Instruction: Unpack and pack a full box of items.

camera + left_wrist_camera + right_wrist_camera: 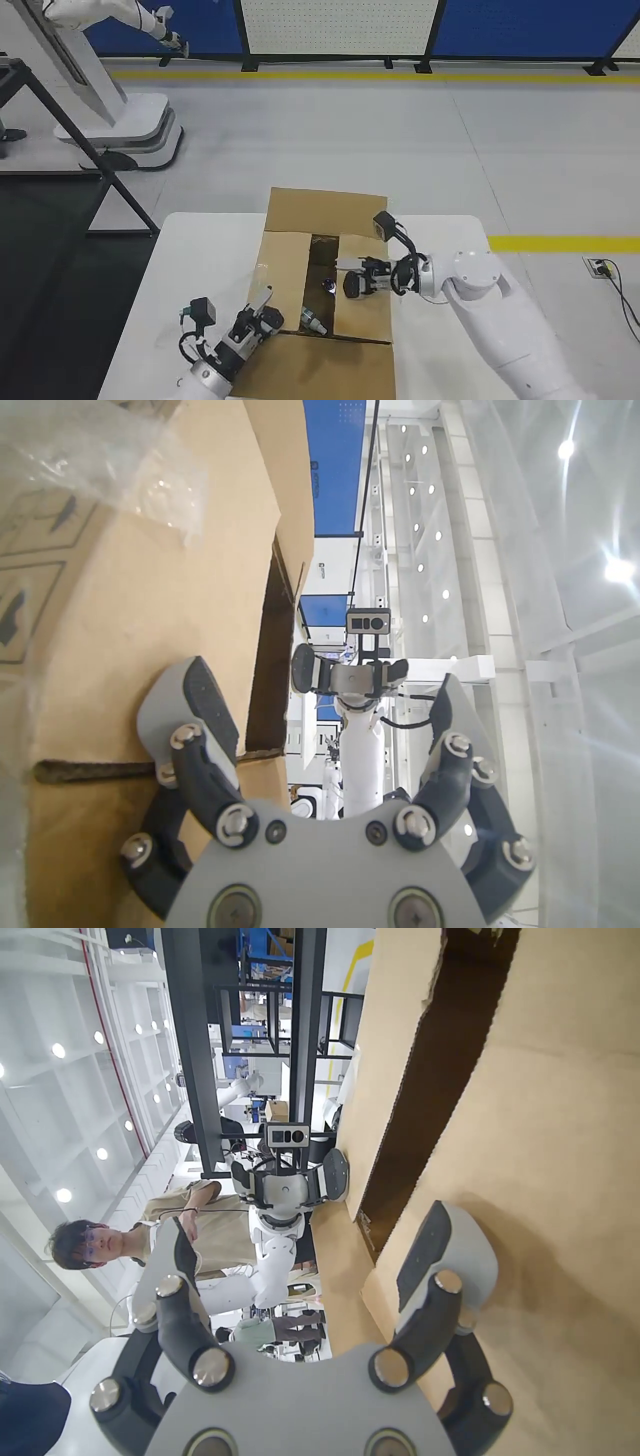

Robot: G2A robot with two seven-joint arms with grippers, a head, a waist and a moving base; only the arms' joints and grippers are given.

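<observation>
Centrally on white table [180, 260]: cardboard box [325, 208], plain brown, printed handling marks on left flap [285, 272], near and far flaps folded outward, left and right flaps folded in across top. Between left flap and right flap [365, 318]: dark opening [322, 262], narrow, with long axis pointing away from robot.

Right gripper [307, 1223] over right flap, just beside opening edge; fingers spread wide, nothing held, one of them close against cardboard (contact not confirmable). Left gripper [325, 685] over near-left corner of box, at seam between left and near flaps; fingers likewise spread wide and empty.

Opening position: between both grippers, inboard of each. Nearer arm, by judgement: right. For coming move, probably right gripper to inner edge of right flap, to take hold of flap and open it.

Clear plastic wrapping [125, 485] draped on cardboard beyond left gripper. Down in opening, in shadow: small items [313, 321], too small to identify.
</observation>
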